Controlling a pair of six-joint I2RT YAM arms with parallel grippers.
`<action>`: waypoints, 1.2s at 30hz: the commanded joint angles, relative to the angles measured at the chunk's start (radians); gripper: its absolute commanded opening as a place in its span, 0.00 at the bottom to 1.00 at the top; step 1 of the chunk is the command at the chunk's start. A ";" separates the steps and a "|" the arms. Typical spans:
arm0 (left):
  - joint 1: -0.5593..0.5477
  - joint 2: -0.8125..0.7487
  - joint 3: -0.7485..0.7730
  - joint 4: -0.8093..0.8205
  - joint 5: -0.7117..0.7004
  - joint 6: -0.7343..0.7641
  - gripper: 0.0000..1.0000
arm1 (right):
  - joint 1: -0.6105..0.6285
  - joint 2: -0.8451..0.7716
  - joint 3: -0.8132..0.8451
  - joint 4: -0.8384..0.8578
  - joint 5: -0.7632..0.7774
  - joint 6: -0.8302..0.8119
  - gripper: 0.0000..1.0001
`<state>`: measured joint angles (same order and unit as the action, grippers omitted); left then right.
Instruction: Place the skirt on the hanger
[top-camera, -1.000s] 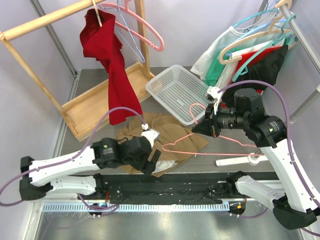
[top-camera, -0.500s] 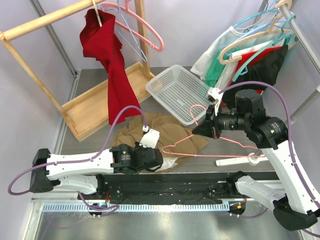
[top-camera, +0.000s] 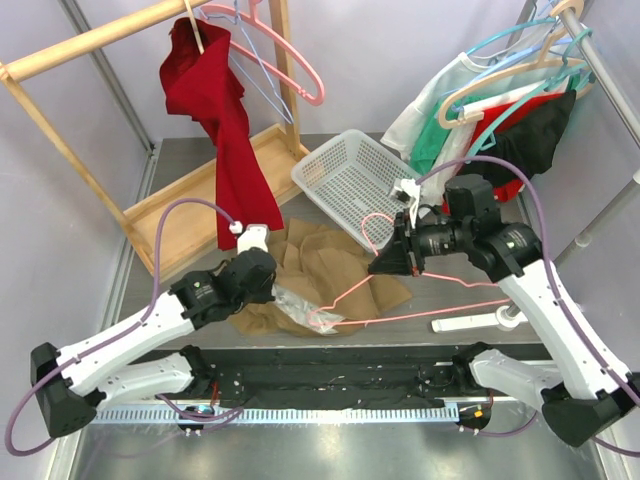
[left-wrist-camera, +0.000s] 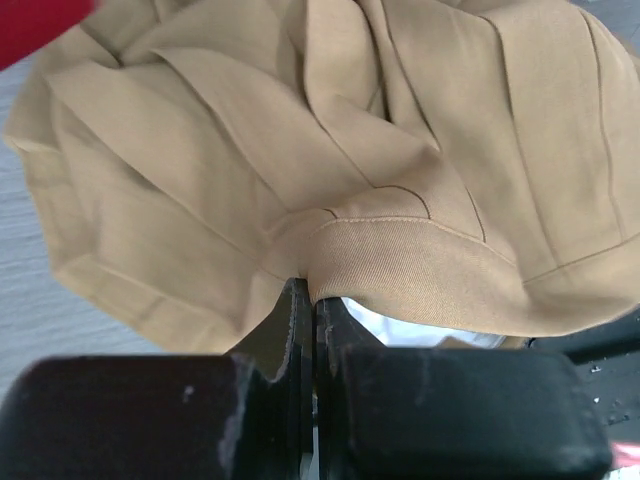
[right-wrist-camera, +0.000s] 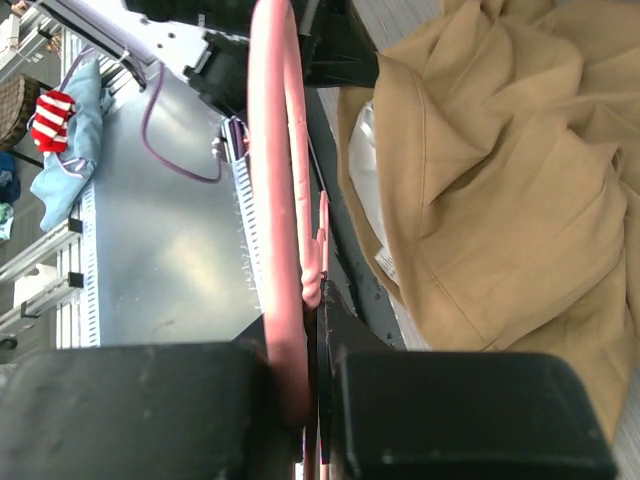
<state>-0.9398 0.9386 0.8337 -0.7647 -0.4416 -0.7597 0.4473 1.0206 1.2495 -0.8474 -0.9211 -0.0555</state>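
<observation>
Left hand (left-wrist-camera: 313, 300) pinches limp tan pleated cloth skirt (left-wrist-camera: 400, 150) by its stitched edge, likely its firmest hold; right hand (right-wrist-camera: 318, 345) clasps thin pink wire hanger (right-wrist-camera: 278, 150).

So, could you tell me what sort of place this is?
Probably a robot lab's garment-handling test cell, not a home: a wooden clothes rack, a metal rail crowded with hung clothes, and a wood-grain table between plain lilac walls.

Your skirt (left-wrist-camera: 400, 150) is matt tan woven cloth, smooth, with a neat stitched hem. The hanger (right-wrist-camera: 275, 200) looks like glossy pink coated wire. The left gripper (left-wrist-camera: 313, 330) and right gripper (right-wrist-camera: 318, 350) are matt black plastic, slightly scuffed. The table (left-wrist-camera: 30, 300) is grey wood-grain board, the basket (top-camera: 350, 185) white plastic mesh, the rack (top-camera: 190, 215) bare wood.
</observation>
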 joint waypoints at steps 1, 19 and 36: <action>0.042 0.058 0.051 0.110 0.076 0.097 0.00 | 0.024 0.041 -0.054 0.229 0.017 0.078 0.01; 0.263 -0.049 -0.091 0.153 0.362 0.146 0.00 | 0.045 0.317 0.017 0.501 0.285 0.105 0.01; 0.303 -0.139 -0.214 0.113 0.351 -0.010 0.01 | 0.045 0.436 -0.074 0.815 -0.085 0.264 0.01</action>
<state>-0.6411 0.8425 0.6220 -0.6224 -0.1024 -0.7265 0.4938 1.4307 1.1828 -0.1604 -0.9623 0.1650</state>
